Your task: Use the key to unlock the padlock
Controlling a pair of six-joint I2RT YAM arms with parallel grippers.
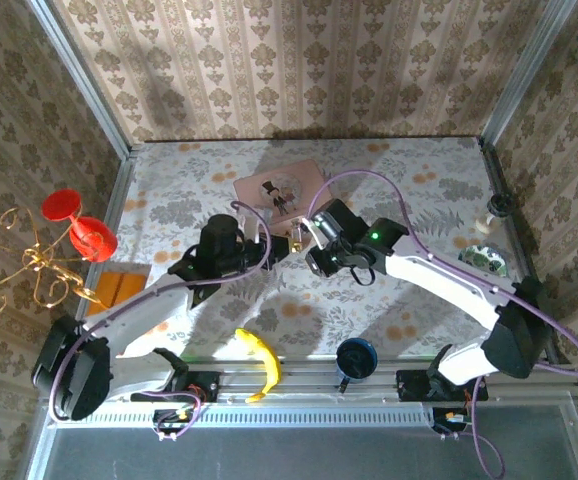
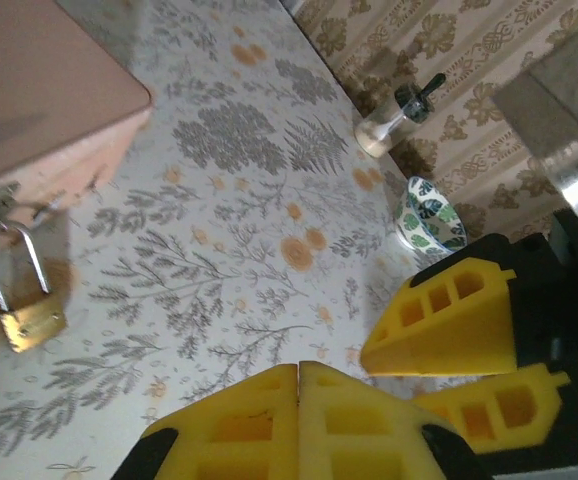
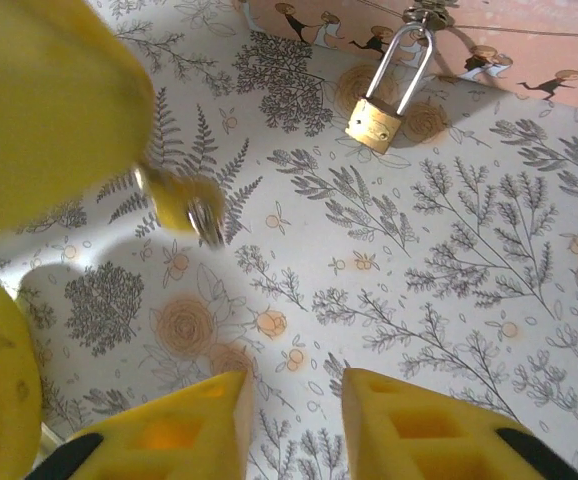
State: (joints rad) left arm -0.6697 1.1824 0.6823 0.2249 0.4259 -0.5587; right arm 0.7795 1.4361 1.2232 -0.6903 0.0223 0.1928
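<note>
A table covered in a pale flowered cloth stands inside patterned walls. The left arm and the right arm reach from the near edge toward the middle of the table, and their tips nearly meet there. Just beyond them lies a flat pink box with a picture on its lid.

A banana and a dark blue cup sit near the front edge, between the arm bases. A leaf-patterned bowl and a small bottle sit by the right wall.

The left gripper has its yellow jaws pressed flat together, and the left wrist view shows nothing between them. In the right wrist view a small metal piece juts from under a yellow finger, too blurred to name.

The right gripper hovers well above the cloth. Its jaws are a little apart and hold nothing.

The padlock, small and brass-coloured, hangs by its silver loop from the latch on the box's front edge. Its body lies on the cloth just in front of the box, near both grippers and touching neither.
</note>
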